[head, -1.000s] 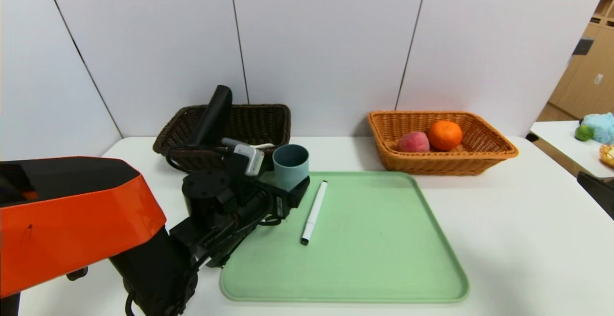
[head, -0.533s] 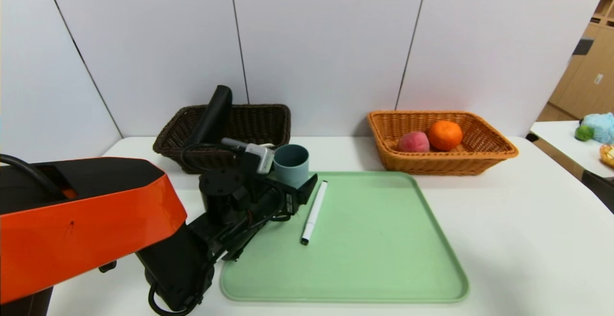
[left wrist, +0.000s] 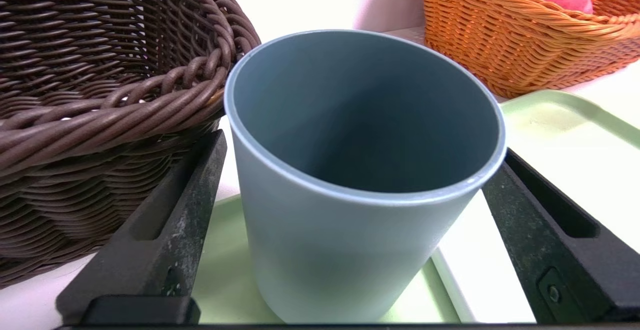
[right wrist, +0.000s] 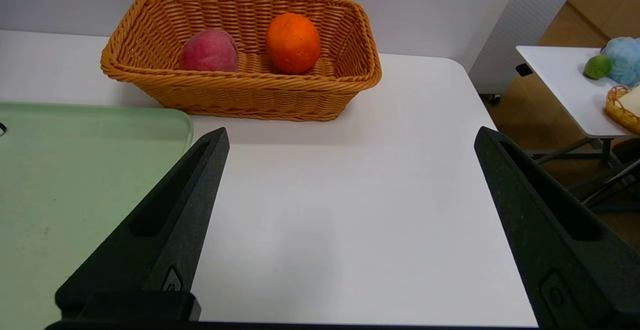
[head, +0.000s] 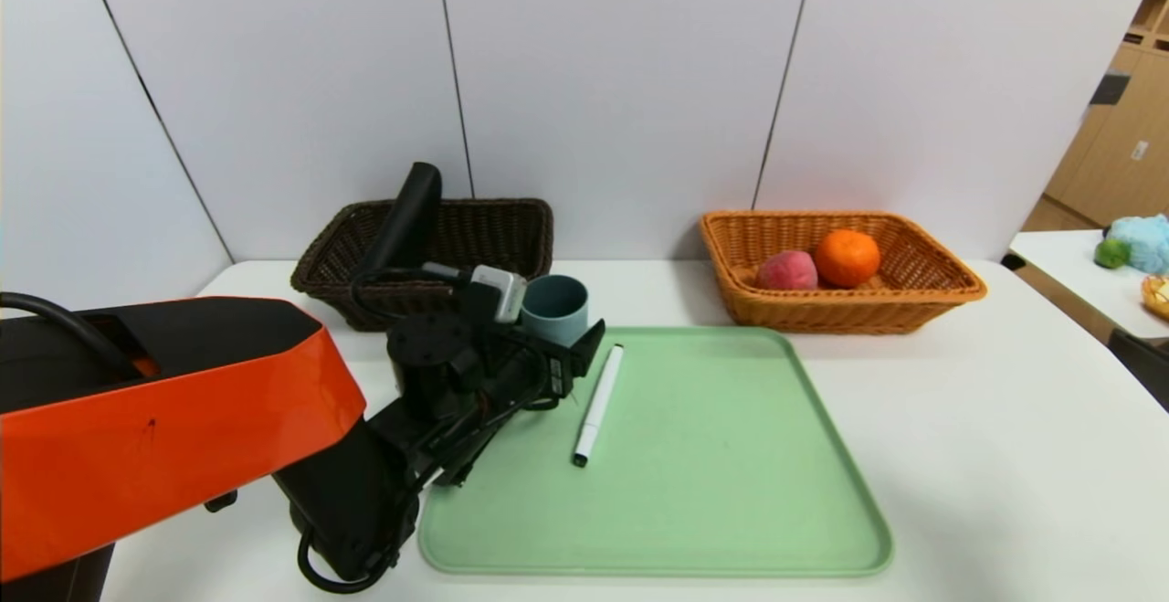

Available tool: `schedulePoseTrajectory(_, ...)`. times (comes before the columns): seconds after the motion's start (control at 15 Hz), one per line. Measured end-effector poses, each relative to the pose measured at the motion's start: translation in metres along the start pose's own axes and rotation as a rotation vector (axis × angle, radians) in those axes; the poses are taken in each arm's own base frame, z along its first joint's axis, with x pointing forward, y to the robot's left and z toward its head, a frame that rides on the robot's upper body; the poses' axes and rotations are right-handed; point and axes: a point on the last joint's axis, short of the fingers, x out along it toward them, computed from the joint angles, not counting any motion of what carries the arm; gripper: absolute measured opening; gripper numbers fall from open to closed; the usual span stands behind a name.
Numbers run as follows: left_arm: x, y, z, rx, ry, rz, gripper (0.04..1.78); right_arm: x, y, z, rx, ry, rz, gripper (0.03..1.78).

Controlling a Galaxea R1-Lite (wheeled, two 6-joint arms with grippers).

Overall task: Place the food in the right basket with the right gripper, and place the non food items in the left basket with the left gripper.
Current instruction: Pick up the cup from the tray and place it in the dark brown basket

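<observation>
A blue-grey cup [left wrist: 360,180] is being straddled by the left gripper [left wrist: 350,210] at the far-left corner of a green tray [head: 712,456], one black finger [left wrist: 165,230] standing on either side of its wall. A gap is showing on the right side, while contact on the left cannot be made out, so the jaws are being read as spread around the cup, not yet clamped on it. The cup is standing upright, just beside the dark brown basket [head: 475,237], probably so that only a short lift over the rim is needed. A long black pouch [head: 406,214] is already leaning inside that basket (with what may be the peeler hidden behind the wrist). The white marker [head: 598,404] is lying on the tray near the cup, still to be collected.

The orange [head: 847,258] and the peach [head: 786,270] are sitting side by side in the orange-tan basket [head: 932,296], so the food half of the job appears finished. The right gripper [right wrist: 350,230] is being held wide open and empty over the white table [right wrist: 350,195], out of the head view. No brand, label or legible writing is being shown on any item.
</observation>
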Motion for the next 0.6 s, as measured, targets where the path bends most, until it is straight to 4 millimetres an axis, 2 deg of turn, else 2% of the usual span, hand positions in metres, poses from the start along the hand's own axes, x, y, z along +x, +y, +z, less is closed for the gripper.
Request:
schedulePoseTrajectory(0.13, 0.0, 0.0, 0.0, -0.002, -0.001, 0.011, 1.24, 0.0, 0.0, 0.0, 0.0, 0.0, 0.0, 1.69)
schedulePoseTrajectory(0.2, 0.0, 0.0, 0.0, -0.002, 0.0, 0.013, 1.17, 0.0, 0.0, 0.0, 0.001, 0.0, 0.001, 1.69)
schedulePoseTrajectory(0.47, -0.003, -0.001, 0.002, -0.011, 0.001, 0.005, 1.14, 0.0, 0.0, 0.0, 0.002, 0.002, 0.001, 1.69)
schedulePoseTrajectory(0.6, -0.011, -0.009, 0.007, -0.023, 0.001, -0.027, 1.14, 0.0, 0.0, 0.0, 0.002, 0.002, 0.001, 1.69)
